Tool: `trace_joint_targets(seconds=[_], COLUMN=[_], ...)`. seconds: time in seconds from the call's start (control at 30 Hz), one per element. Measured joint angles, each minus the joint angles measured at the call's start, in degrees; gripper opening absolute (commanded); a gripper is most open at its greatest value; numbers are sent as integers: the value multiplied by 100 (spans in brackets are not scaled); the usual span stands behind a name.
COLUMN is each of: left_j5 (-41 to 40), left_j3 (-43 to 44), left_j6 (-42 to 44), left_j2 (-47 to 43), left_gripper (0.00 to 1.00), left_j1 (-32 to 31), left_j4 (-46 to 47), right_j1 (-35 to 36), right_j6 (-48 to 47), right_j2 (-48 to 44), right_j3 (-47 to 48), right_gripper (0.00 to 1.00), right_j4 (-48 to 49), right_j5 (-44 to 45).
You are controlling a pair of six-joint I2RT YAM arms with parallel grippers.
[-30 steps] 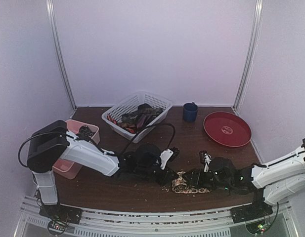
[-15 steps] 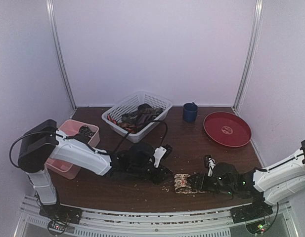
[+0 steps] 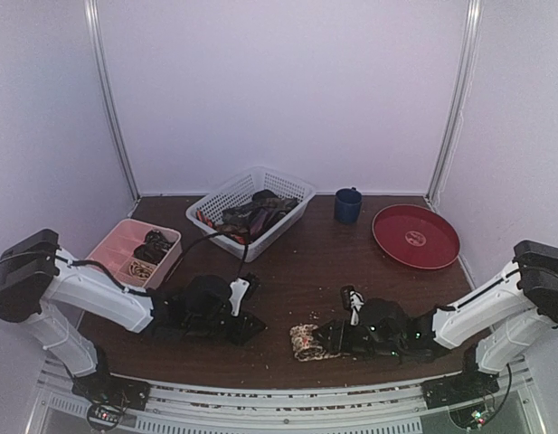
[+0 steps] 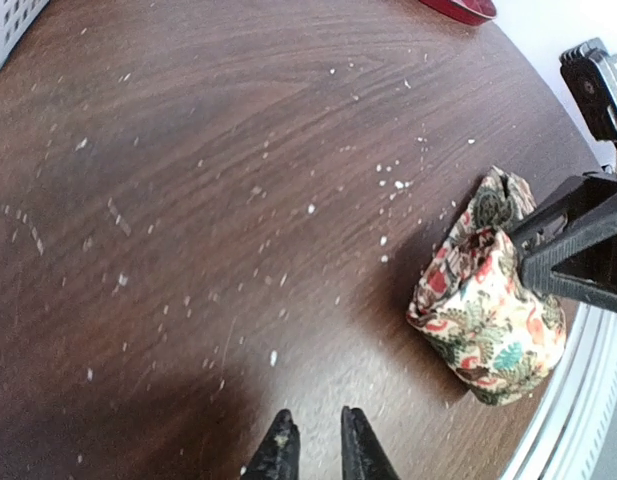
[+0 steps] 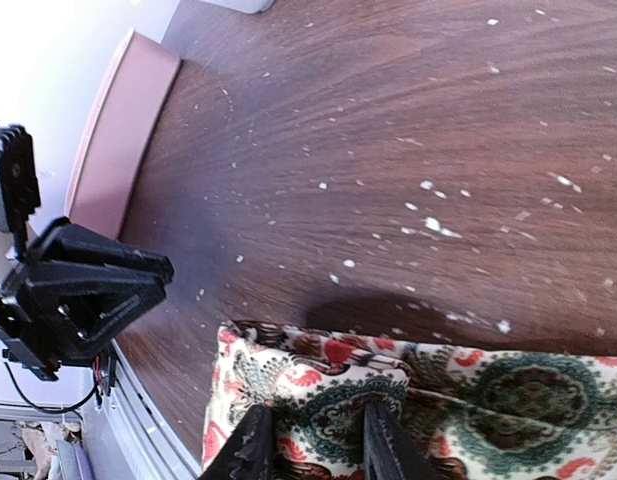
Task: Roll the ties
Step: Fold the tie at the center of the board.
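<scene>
1. Dark wooden surface [image 3: 333,262], flecked with pale crumbs, carries everything here.
2. White basket [image 3: 226,194] stands far middle, with spare ties [image 3: 251,215] heaped inside.
3. Red plate [image 3: 416,236] lies far right, pink tray [image 3: 105,246] on the left.
4. Floral tie [image 4: 483,310], rolled into a bundle, sits near the front edge, about the middle.
5. My right jaws pinch that roll, fabric caught between them.
6. My left jaws hover to its left, apart from it, with a narrow gap and nothing in them.

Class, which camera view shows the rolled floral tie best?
Left wrist: nearly the whole floral tie shows, pattern clear. Right wrist crops it at the frame's bottom, behind the right tool. Top view shows it small.
</scene>
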Motion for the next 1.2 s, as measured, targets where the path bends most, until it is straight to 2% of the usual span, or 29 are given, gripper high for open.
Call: trace_joint_targets(seconds=[0.1,0.23,0.67,1.2], left_j5=[50,144,592,977], left_j3=[-398,-476,308,673], left_j6=[-184,-293,-356,-334], left_j2=[-184,-22,1349,1742], left_gripper=[14,11,8,7], left_j1=[-13,-116,-404,-431], left_j4=[236,503,1272,1650], right_j1=[22,28,39,39], right_j6=[-9,-15,-146,-271], right_j2=[125,120,-254,-413], right_j3=[151,136,-157,-232], right_gripper=[31,31,31,31], right_j4=[46,76,-116,-299], right_j5=[-39,-42,11,212])
